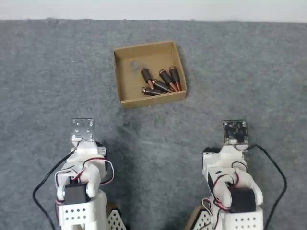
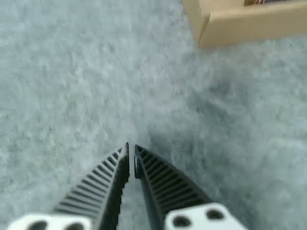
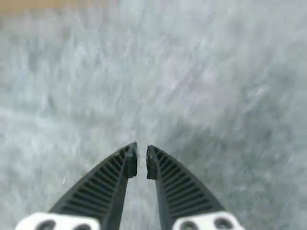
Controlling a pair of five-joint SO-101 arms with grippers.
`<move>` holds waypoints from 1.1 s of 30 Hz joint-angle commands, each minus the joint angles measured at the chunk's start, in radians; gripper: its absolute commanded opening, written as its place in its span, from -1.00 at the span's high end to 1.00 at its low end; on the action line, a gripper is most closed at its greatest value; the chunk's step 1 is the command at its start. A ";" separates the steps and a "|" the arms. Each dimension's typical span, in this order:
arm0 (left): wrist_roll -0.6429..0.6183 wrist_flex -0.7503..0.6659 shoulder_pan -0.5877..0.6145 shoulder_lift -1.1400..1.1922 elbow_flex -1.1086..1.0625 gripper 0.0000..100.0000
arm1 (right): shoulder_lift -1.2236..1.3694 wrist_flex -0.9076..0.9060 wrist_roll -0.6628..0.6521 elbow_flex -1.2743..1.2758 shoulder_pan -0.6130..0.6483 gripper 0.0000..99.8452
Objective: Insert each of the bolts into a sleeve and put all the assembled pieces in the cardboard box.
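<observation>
Looking down on a grey carpeted table (image 1: 249, 67), with the cardboard box (image 1: 125, 72) sitting at the far middle, open side up and turned slightly askew. Holding five assembled pieces (image 1: 166, 78) inside the box: dark sleeves (image 1: 145, 74) with copper-coloured bolt ends (image 1: 178, 87) poking out. Crowding all five into the right and near part of the box floor, several touching one another, one lying crosswise along the near wall.

Standing the left arm (image 1: 84, 165) at the near edge of the table, left of the box and well apart from it. Pointing the left gripper (image 2: 132, 149) down at bare carpet, with the ribbed fingers (image 2: 108, 187) pressing together to a hairline slit at the tips — gripping nothing. Catching one corner of the box (image 2: 240, 21) farther off in the left wrist view.

Standing the right arm (image 1: 232, 172) at the near edge too, right of the box and likewise well apart from it. Aiming the right gripper (image 3: 141, 155) at carpet as well, jaws drawn in to a narrow gap at the tips and carrying nothing. Showing a blurred tan strip (image 3: 48, 5) at one edge of the right wrist view — too smeared for telling what.
</observation>
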State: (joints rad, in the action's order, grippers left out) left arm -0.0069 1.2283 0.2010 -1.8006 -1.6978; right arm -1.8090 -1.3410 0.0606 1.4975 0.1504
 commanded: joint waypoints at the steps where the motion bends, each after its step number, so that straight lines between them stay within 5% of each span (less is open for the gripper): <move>1: 0.011 0.032 -0.005 -0.015 0.012 0.97 | 0.007 -0.004 -0.017 0.035 0.005 0.98; 33: 0.012 0.032 -0.005 -0.015 0.012 0.97 | 0.007 0.039 -0.015 0.187 0.005 0.98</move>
State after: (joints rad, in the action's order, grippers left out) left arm -0.0038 1.2574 0.1995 -1.8006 -1.6978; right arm -1.7967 -1.3195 0.0621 1.6648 0.1550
